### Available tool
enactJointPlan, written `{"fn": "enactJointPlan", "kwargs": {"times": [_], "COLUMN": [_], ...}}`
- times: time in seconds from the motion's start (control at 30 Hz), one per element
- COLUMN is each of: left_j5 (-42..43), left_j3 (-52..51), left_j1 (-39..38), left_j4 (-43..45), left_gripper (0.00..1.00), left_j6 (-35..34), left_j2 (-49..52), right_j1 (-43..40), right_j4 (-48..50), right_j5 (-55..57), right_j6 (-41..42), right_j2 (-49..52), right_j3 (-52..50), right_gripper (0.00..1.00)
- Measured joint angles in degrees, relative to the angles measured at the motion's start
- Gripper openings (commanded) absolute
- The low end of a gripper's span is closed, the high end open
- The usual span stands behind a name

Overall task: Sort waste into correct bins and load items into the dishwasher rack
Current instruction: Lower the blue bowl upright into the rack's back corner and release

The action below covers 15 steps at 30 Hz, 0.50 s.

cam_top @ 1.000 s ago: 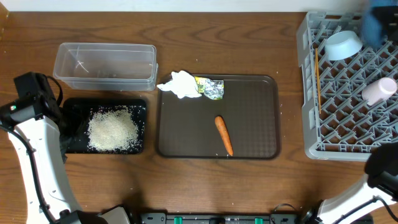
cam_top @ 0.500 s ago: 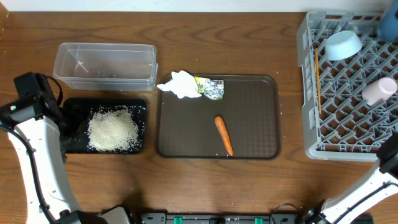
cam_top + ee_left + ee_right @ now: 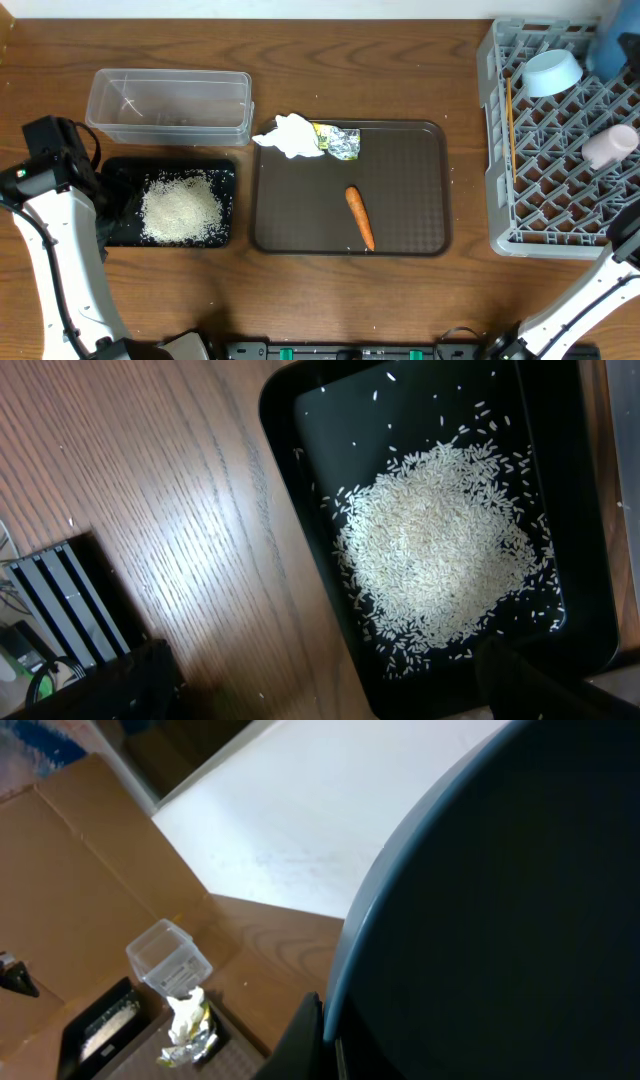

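The carrot [image 3: 359, 217] lies on the brown tray [image 3: 420, 200], its long axis running far to near, thin tip toward the near edge. The chopsticks [image 3: 510, 125] lie far-to-near along the rack's [image 3: 560, 180] left side. The foil wrapper's [image 3: 343, 142] print is too small to read. The left gripper [image 3: 340, 685] gapes wide and empty above the rice [image 3: 440, 550] in the black bin [image 3: 290, 420]. The right gripper [image 3: 328, 1048] is clamped on the dark-blue bowl's [image 3: 520, 920] rim
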Motion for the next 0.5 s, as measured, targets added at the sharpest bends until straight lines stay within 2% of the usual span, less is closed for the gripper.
{"fn": "enactJointPlan", "kwargs": {"times": [0.07,0.2,0.5], "left_j5": [0.00,0.00,0.00], "left_j3": [0.00,0.00,0.00], "left_j1": [0.00,0.00,0.00], "left_j4": [0.00,0.00,0.00], "left_gripper": [0.98,0.98,0.98], "left_j6": [0.00,0.00,0.00], "left_j2": [0.00,0.00,0.00], "right_j1": [0.00,-0.15,-4.35], "right_j4": [0.50,1.25,1.25], "right_j5": [-0.35,1.79,9.31], "right_j6": [0.04,1.70,7.82], "right_j2": [1.86,3.63,3.67], "right_j3": [0.00,0.00,0.00], "right_gripper": [0.13,0.17,0.17]}}
